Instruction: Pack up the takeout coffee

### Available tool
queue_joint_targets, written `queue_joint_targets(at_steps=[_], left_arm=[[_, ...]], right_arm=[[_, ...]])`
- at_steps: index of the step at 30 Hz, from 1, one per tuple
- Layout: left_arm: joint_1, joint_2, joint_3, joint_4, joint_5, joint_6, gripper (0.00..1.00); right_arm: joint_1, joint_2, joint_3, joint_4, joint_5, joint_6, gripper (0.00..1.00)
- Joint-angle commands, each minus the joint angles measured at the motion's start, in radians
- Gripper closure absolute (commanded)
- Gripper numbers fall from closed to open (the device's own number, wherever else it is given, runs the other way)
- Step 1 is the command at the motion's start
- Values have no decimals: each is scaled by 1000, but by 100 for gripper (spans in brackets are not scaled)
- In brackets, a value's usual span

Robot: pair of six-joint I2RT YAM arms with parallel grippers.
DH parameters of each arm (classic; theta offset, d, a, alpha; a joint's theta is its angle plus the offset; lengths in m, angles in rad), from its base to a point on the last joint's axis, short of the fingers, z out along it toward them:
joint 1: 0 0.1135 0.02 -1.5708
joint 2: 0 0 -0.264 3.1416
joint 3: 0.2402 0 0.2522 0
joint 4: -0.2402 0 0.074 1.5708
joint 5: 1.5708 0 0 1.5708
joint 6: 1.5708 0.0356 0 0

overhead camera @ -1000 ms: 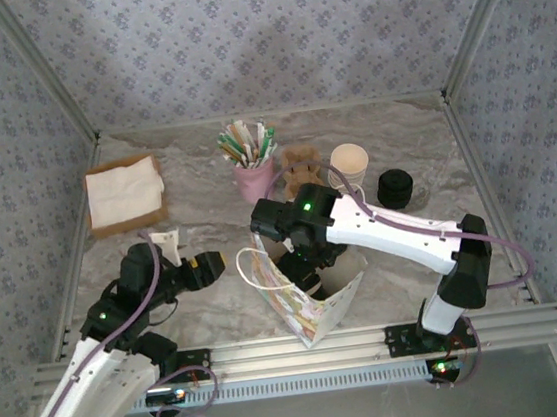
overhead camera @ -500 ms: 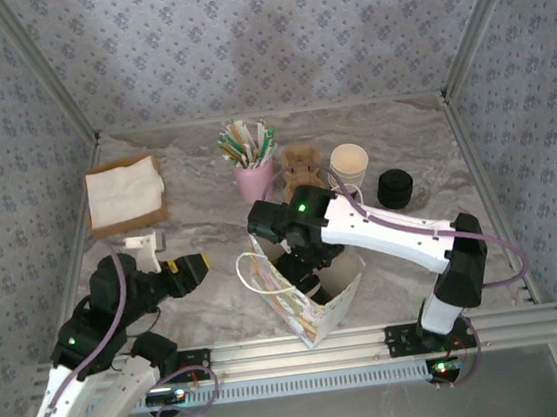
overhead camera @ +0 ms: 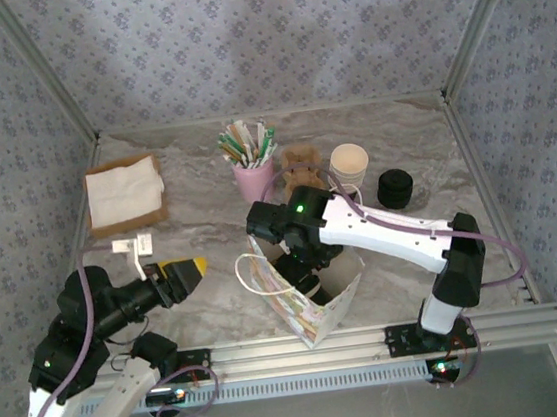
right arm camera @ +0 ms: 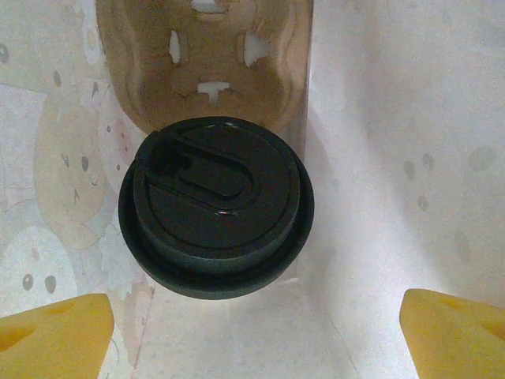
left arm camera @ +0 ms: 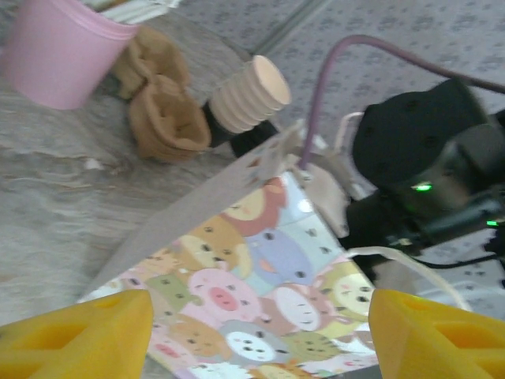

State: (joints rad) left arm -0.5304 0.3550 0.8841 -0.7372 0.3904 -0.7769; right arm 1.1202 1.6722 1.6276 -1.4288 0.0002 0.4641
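Note:
The takeout coffee (right arm camera: 217, 207), its round black lid facing up, stands inside the cartoon-animal paper bag (overhead camera: 305, 306) against a brown pulp carrier (right arm camera: 209, 55). My right gripper (right arm camera: 252, 332) hangs open just above the cup inside the bag, yellow fingertips (right arm camera: 55, 328) wide on both sides and touching nothing. The right arm reaches down into the bag's mouth (overhead camera: 310, 265). My left gripper (overhead camera: 183, 272) is open to the left of the bag and apart from it. In the left wrist view the bag's printed side (left arm camera: 260, 292) lies beyond the left gripper (left arm camera: 260, 335).
At the back stand a pink holder (overhead camera: 254, 179) full of straws, more brown carriers (overhead camera: 302, 169), a stack of lidless cream cups (overhead camera: 349, 165) and black lids (overhead camera: 394, 188). Napkins on a brown tray (overhead camera: 124, 194) lie at the back left. The bag's handle (overhead camera: 251, 272) sticks out leftward.
My left arm has risen higher above the table, away from the bag. The right arm has stayed in the bag.

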Motion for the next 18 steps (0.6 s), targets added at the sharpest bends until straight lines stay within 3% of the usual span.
queue_joint_targets(at_steps=[1, 13, 18], left_arm=[[-6, 25, 18, 141, 137, -90, 26], [-11, 74, 26, 265, 272, -218, 25], [-57, 121, 22, 283, 288, -224, 25]], right_arm=[[7, 12, 23, -13, -2, 16, 4], [9, 28, 35, -9, -3, 15, 5], [10, 35, 41, -10, -4, 16, 5]])
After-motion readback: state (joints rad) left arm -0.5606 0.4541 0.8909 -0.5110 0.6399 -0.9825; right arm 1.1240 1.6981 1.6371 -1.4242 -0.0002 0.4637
